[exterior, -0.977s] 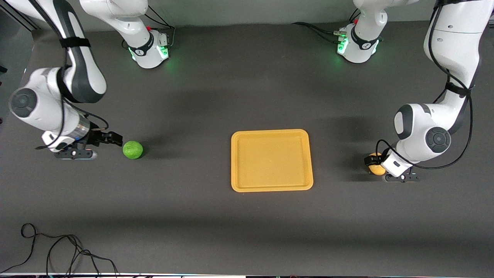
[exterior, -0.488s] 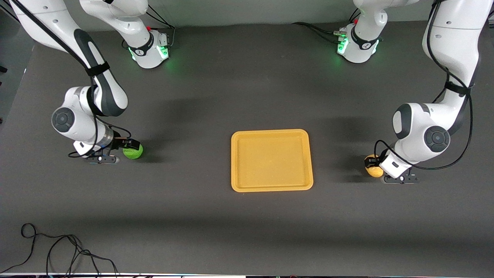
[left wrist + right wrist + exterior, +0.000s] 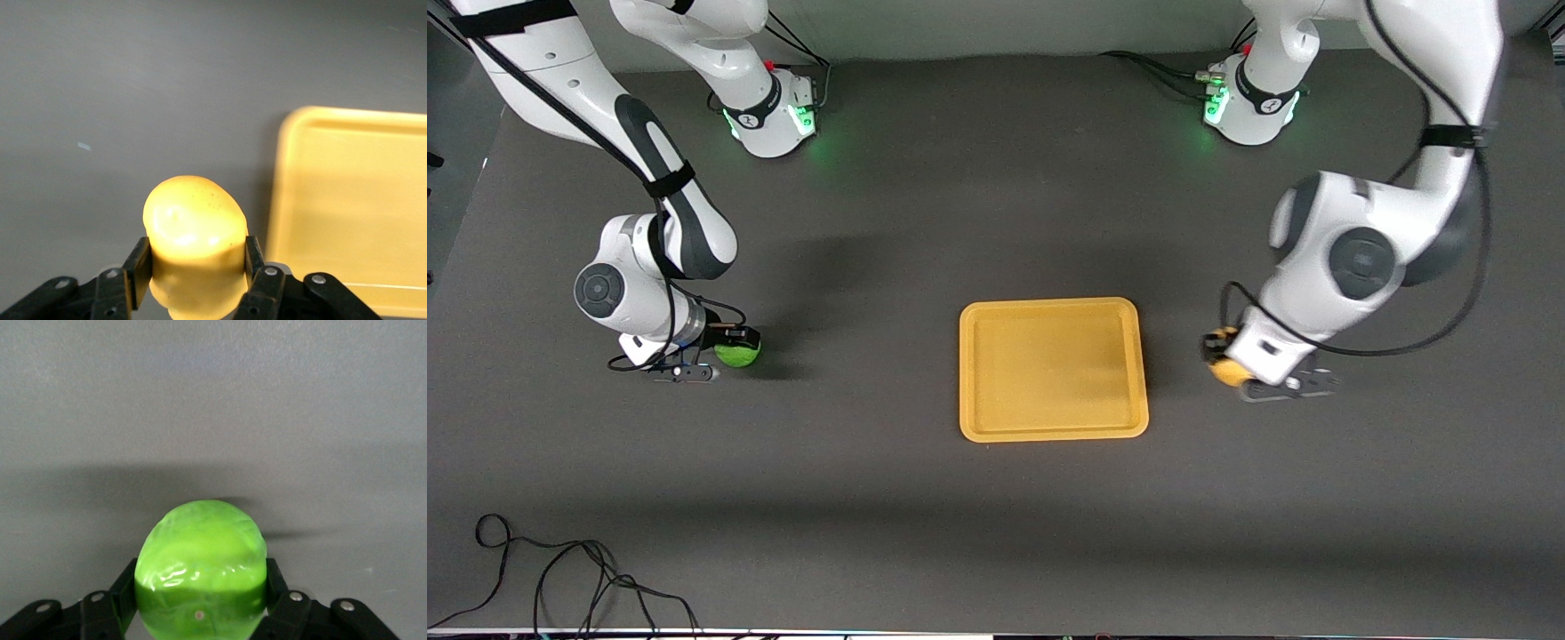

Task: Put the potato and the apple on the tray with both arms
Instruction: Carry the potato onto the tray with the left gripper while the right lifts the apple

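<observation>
The table (image 3: 996,516) is a dark mat with the tray (image 3: 1052,432) lying flat at its middle, and every place here is given from that tray. It sits between the two arms, within reach of both, which suits a task meant to end with one item brought in from each end. The tray holds nothing: its floor is bare in the front view, and the corner that shows in the left wrist view is bare too.

The left arm (image 3: 1360,258) reaches down at its own end of the table and its left gripper (image 3: 1232,364) hangs just beside the tray's short edge. Its jaws are closed against both flanks of the potato (image 3: 193,227), gripping it low and leaving the crown exposed. The potato looks lifted off the table, though how high I cannot tell; the tray's rim shows close ahead of it, so I judge the carry nearly finished.

The right arm (image 3: 649,276) is down at its own end, well apart from the tray. The right gripper (image 3: 734,348) has its jaws set on either side of the apple (image 3: 200,567), touching it. Whether the apple rests on the table or is raised I cannot tell. Neither item is on the tray yet
</observation>
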